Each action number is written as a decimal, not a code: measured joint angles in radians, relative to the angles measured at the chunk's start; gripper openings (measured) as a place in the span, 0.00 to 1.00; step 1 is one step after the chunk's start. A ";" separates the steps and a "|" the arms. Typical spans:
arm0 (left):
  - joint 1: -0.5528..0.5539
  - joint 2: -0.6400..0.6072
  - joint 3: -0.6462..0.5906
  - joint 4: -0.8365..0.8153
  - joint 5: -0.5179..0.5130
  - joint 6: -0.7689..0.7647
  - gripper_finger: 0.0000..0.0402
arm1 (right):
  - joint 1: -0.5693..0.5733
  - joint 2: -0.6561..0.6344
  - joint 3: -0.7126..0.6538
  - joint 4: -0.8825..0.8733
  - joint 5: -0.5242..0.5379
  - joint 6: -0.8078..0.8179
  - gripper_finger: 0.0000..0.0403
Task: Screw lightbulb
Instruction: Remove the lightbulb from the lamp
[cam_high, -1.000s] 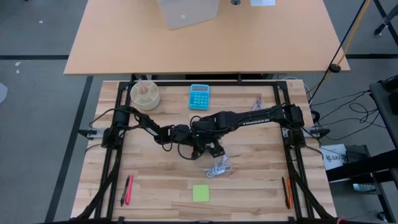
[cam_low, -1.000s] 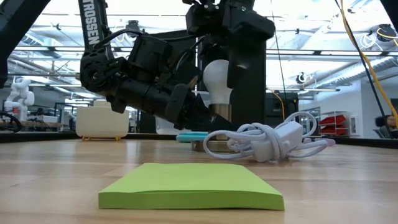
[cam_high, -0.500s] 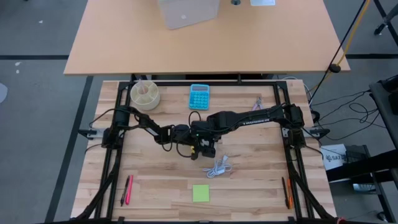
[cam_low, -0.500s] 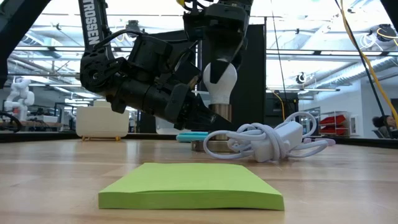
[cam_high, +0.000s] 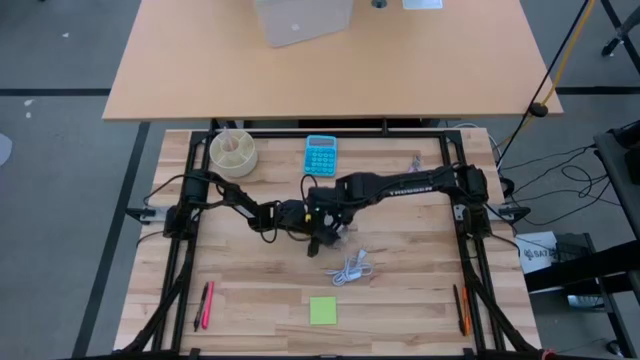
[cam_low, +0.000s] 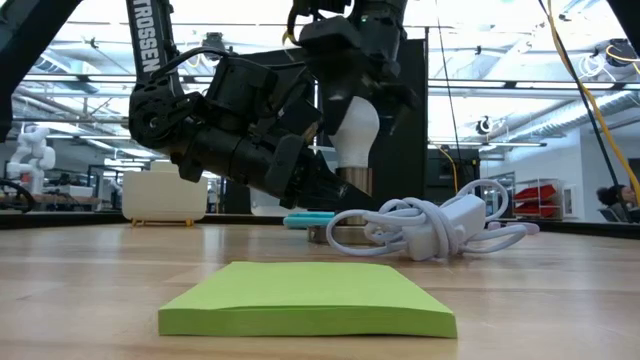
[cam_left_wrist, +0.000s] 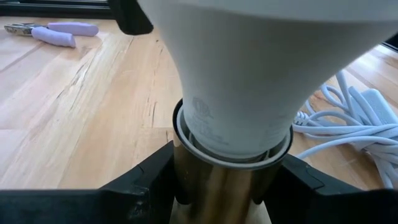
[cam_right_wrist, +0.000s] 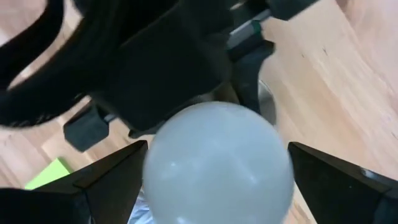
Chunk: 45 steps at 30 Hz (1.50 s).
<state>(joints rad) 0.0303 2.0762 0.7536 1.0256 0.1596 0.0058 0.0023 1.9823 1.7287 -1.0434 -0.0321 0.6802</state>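
Observation:
The white lightbulb (cam_low: 355, 135) stands upright, its narrow end down in a brass socket (cam_left_wrist: 217, 180) at the table's middle. The screw base is hidden inside the socket. My left gripper (cam_left_wrist: 221, 199) comes in low from the table's left and is shut on the socket. My right gripper (cam_high: 325, 228) points down over the bulb and is open. Its fingers (cam_right_wrist: 118, 177) stand wide on either side of the globe (cam_right_wrist: 217, 162). Whether they touch it, I cannot tell. My left gripper pinches the brass socket's barrel (cam_left_wrist: 186, 186) between its two fingers, just below the rim where the bulb's neck enters. The fingers come almost level from the table's left. The socket stands upright with the bulb on top; its foot is below the picture's edge.
A coiled white cable with a switch (cam_high: 350, 268) lies just near of the socket. A green sticky pad (cam_high: 322, 310) sits toward the near edge, a blue calculator (cam_high: 321, 155) and a round container (cam_high: 232, 151) at the far side. Pens (cam_high: 205, 305) lie near-left.
My right gripper has rolled about its own downward line above the bulb. It has also shifted a little toward the table's left, so it now sits centred over the globe. The bulb, the socket and my left gripper have stayed where they were.

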 joint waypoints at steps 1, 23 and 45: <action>0.000 0.000 0.000 0.000 0.000 -0.001 0.49 | -0.002 0.000 0.000 -0.001 0.000 0.015 0.94; 0.000 0.000 0.000 0.001 -0.001 -0.004 0.49 | -0.008 0.000 -0.001 -0.002 0.000 0.020 0.74; 0.000 0.000 0.000 0.001 -0.002 -0.003 0.49 | -0.008 0.000 -0.001 -0.003 -0.003 -0.270 0.67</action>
<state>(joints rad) 0.0307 2.0762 0.7532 1.0264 0.1574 0.0029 -0.0055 1.9820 1.7279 -1.0468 -0.0353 0.4103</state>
